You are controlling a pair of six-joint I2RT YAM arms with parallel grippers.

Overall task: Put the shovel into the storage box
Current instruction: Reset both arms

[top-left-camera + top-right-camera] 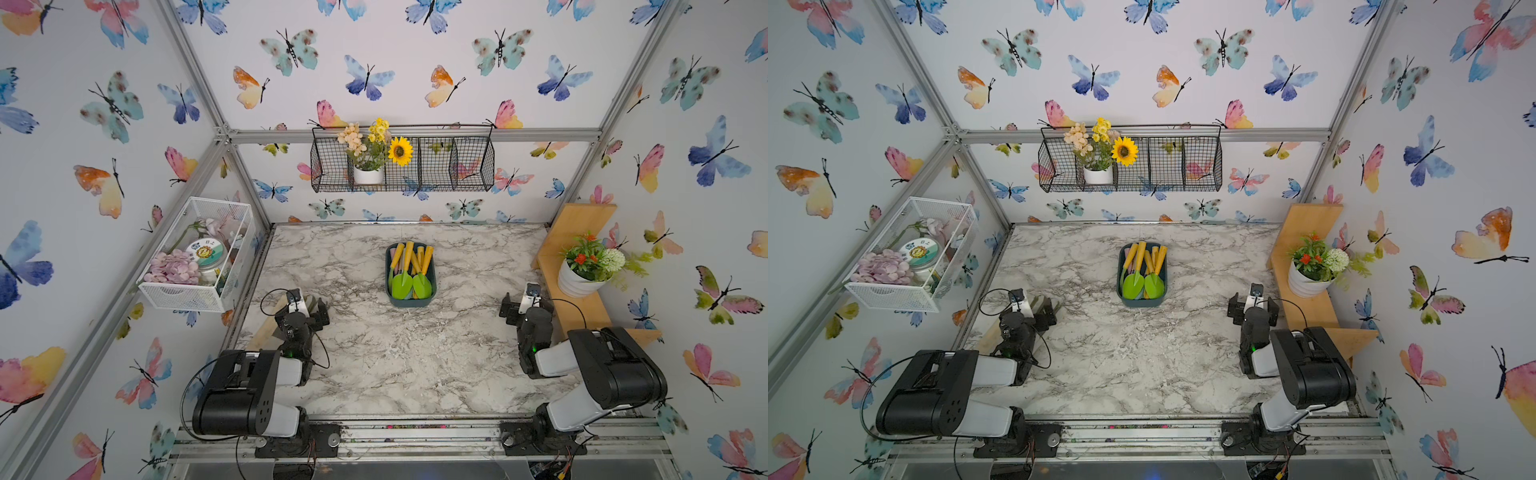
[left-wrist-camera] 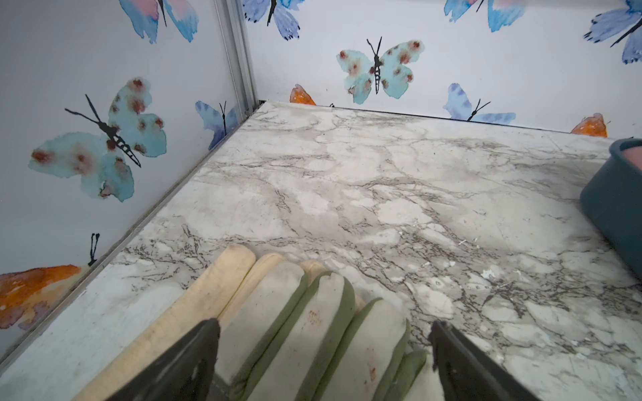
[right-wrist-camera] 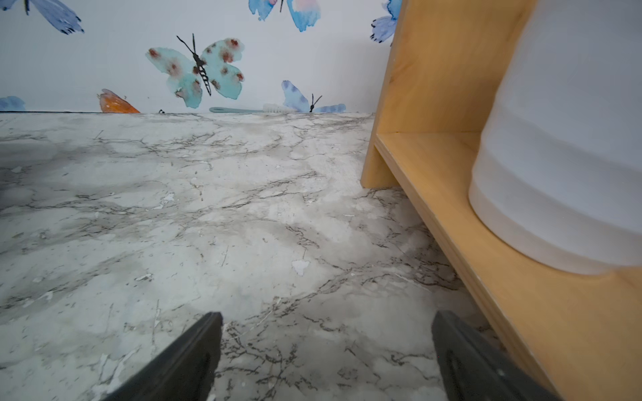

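The storage box (image 1: pixel 410 302) (image 1: pixel 1140 303), a dark teal tub, stands at the table's middle in both top views; its corner shows in the left wrist view (image 2: pixel 615 208). Inside lie shovels with green blades (image 1: pixel 402 284) (image 1: pixel 1154 285) and several yellow handles. My left gripper (image 1: pixel 307 304) (image 2: pixel 324 324) is open near the table's left edge, over a white-and-green glove (image 2: pixel 312 312), apart from the box. My right gripper (image 1: pixel 525 302) (image 3: pixel 326 316) stands open over bare marble beside the wooden shelf, nothing between its fingers.
A wooden shelf (image 1: pixel 577 311) (image 3: pixel 451 215) with a white flower pot (image 1: pixel 575 284) stands at the right. A white mesh basket (image 1: pixel 183 297) hangs on the left wall, and a black wire rack (image 1: pixel 469 166) on the back wall. A small brush (image 3: pixel 250 109) lies at the back edge.
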